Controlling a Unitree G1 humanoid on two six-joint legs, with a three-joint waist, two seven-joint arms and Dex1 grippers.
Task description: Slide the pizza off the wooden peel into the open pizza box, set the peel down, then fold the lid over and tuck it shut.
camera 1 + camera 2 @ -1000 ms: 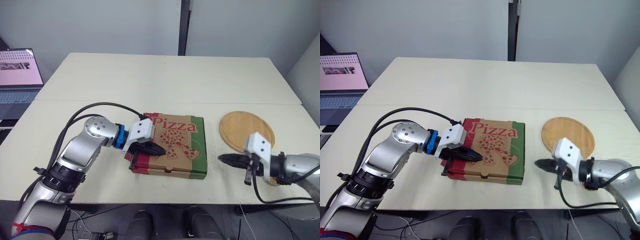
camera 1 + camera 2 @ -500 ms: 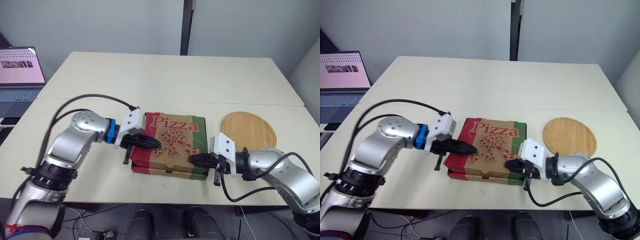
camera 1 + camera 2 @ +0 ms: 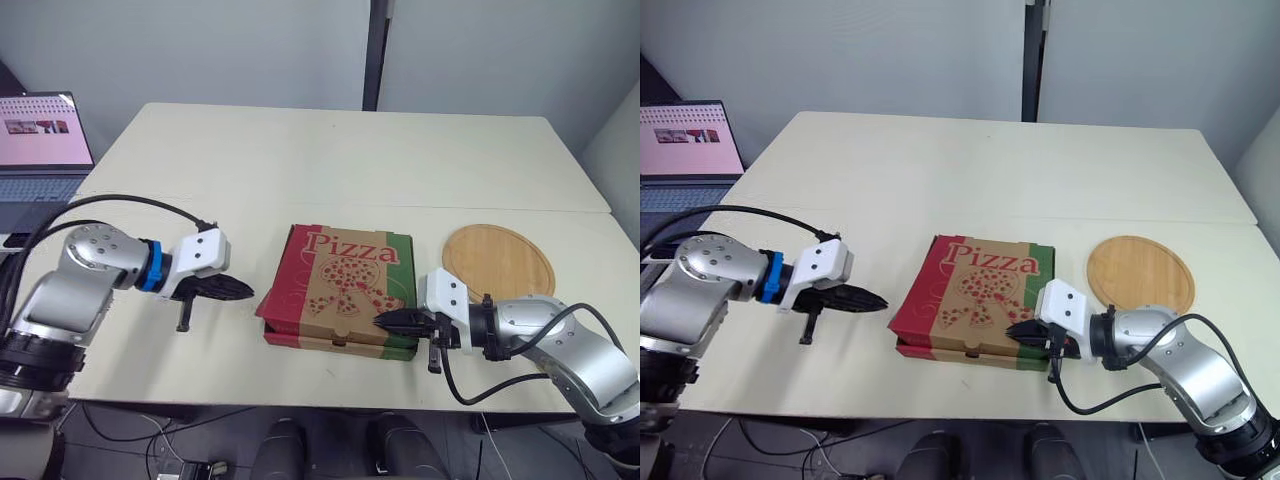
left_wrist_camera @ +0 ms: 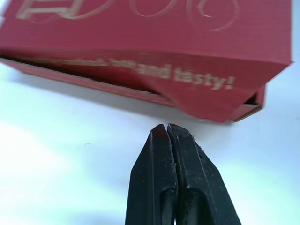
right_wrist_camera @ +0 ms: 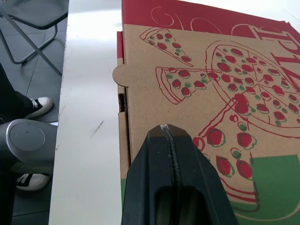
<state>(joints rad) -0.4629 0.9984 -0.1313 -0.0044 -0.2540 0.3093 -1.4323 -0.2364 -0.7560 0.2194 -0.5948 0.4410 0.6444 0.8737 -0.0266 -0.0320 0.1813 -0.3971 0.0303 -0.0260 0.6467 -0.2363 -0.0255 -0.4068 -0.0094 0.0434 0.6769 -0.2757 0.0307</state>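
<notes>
- Left eye view: a cream rectangular table [image 3: 330, 160] stands before a grey wall [image 3: 200, 50].
- The closed printed cardboard pizza box [image 3: 345, 285] sits near the front edge, with the round wooden peel [image 3: 497, 262] beside it.
- Both clench empty: left gripper [image 3: 247, 291] apart from the box, right gripper [image 3: 381, 320] over its corner.

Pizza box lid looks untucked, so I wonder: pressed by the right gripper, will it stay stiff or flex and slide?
The pizza box is thin cardboard, so its lid probably flexes under the right gripper. Its red side flap bows outward, so it may spring back. On the smooth table it likely slides easily.
</notes>
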